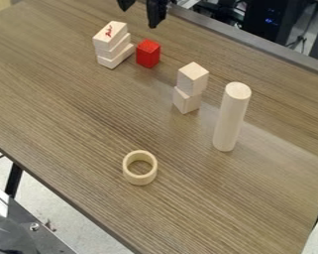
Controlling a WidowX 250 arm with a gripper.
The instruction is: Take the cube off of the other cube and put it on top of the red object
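On the counter [68, 109], the approach ran down and rightward in view from the fingers [156, 15], parted and empty at the top edge. The cylinder [231, 116] stood upright just beyond the cubes; judged the main knock risk. White blocks [111, 44] crowded the red block's left. The upper cube [192, 77] sat on the lower cube [186, 100]; the red block [148, 53] stood nearer the fingers.

Black claw [140, 17] — angular, tapered
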